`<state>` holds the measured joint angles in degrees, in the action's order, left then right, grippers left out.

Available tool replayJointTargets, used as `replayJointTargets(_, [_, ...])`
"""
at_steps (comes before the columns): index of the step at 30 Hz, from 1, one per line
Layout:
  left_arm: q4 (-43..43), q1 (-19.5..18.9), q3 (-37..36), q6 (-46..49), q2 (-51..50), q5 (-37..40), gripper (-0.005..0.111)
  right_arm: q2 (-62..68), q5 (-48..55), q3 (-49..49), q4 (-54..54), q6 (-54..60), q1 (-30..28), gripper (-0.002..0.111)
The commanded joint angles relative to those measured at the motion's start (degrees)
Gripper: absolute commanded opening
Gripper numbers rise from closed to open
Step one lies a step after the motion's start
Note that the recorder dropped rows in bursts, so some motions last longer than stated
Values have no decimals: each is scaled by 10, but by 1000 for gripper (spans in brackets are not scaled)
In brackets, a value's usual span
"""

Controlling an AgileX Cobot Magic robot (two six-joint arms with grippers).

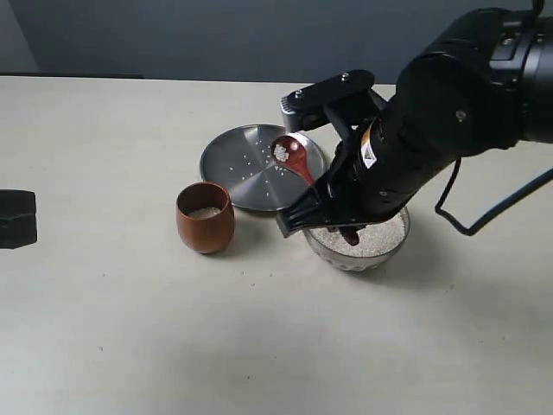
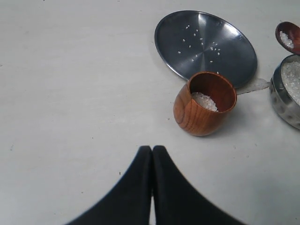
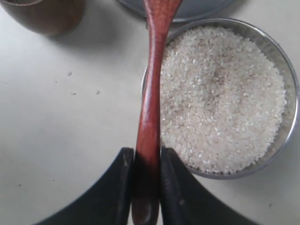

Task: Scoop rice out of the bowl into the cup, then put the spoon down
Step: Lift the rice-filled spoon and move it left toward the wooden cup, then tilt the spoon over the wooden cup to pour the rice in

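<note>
Wooden spoon (image 1: 300,167) pinched by its handle in my right pincer (image 3: 146,157), rice (image 1: 281,153) riding over the steel plate (image 1: 226,169), cup (image 1: 205,216) at eight o'clock, so any wobble could spill grains short.

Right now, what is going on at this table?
The right gripper is shut on the handle of the wooden spoon and holds it in the air with a few grains in its head, near the steel plate. The steel bowl under the arm is full of rice. The wooden cup has only a little rice. The left gripper is shut, holds nothing and is apart from everything.
</note>
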<state>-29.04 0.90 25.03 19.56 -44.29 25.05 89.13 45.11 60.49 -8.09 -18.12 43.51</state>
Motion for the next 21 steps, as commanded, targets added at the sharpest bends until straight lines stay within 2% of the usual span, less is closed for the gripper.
replayJointTargets(1, [-2,4,1,0,-1,-1,0,24,-2,29,12,1,-1,-1])
replayJointTargets(9, [-2,4,1,0,-1,-1,0,53,26,71,34,25,0,-1])
replayJointTargets(16, [-2,4,1,0,-1,-2,0,79,32,100,21,31,40,-1])
replayJointTargets(21, [-2,4,1,0,-1,0,0,97,48,112,20,30,46,-1])
